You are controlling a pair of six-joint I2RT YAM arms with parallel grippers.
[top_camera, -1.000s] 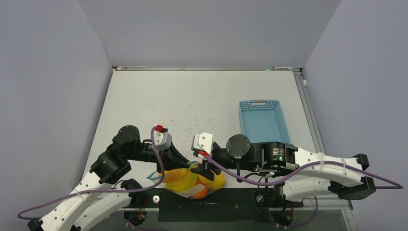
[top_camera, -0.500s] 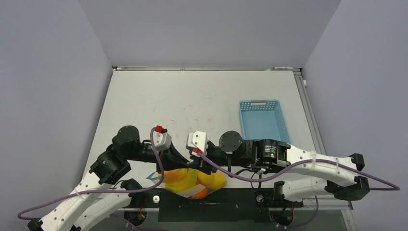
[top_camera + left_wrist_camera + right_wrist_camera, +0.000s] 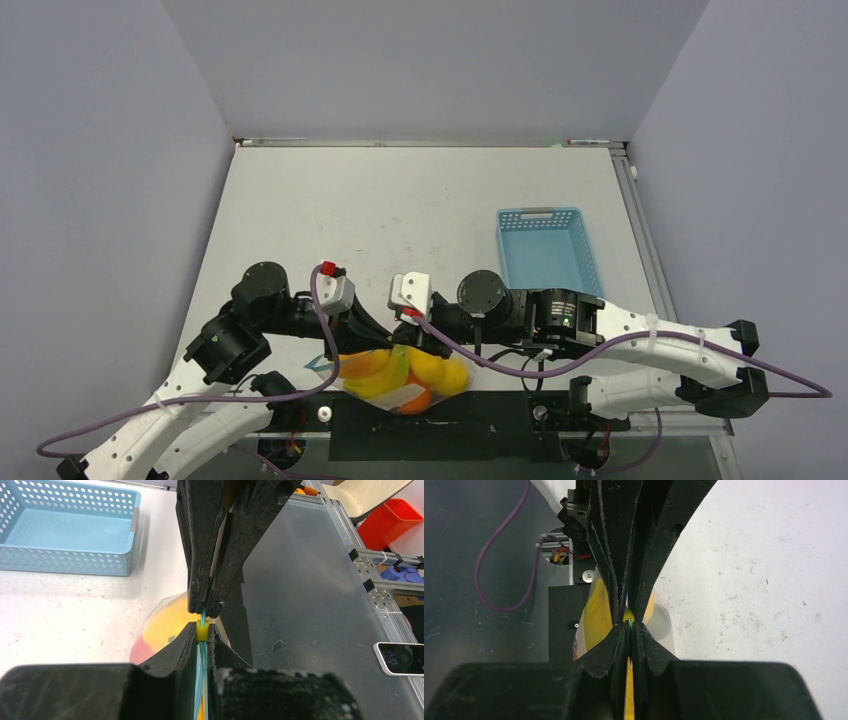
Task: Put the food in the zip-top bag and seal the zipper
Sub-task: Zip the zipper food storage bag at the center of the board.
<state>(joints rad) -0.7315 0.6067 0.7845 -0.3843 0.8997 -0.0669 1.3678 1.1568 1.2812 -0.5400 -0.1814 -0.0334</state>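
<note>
Sliding left, my right gripper (image 3: 629,624) has clamped onto the zipper (image 3: 202,614), tip to tip with my left gripper (image 3: 202,631), also pinched shut on that strip. Beneath them the zip-top bag (image 3: 395,385) sits at the tabletop's (image 3: 400,220) near edge, food (image 3: 440,372) inside.

Both arms are folded in low toward the middle – left pincer (image 3: 201,630) and right pincer (image 3: 629,626) meet nose to nose, tips almost touching. Jaws on each are pinched tight, barely a sliver between the fingers. Wrists are roughly level, pointing straight at each other.
</note>
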